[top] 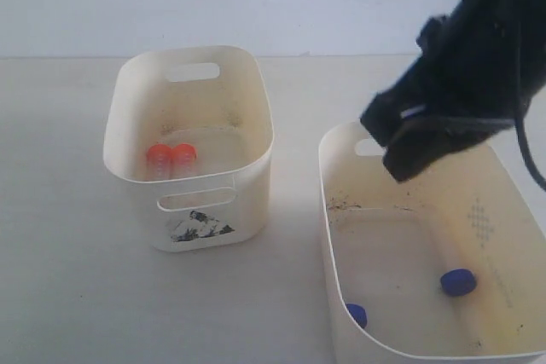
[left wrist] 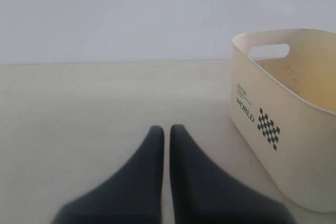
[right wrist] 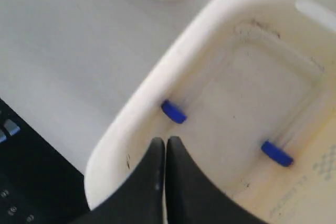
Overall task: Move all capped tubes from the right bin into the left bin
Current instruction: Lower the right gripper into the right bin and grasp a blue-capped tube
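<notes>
Two blue-capped tubes lie on the floor of the right bin. Two orange-capped tubes already sit in the left bin.

The right tool hangs above the right bin, jaws pressed together, holding nothing. Both blue caps lie below it, one against the wall on the left-bin side. Use the right arm; it is the nearer.

The left tool is likewise closed and empty, well above the table.

The right wrist view shows both caps unobstructed. No view shows the clear bodies plainly, so you cannot read their long axes.
</notes>
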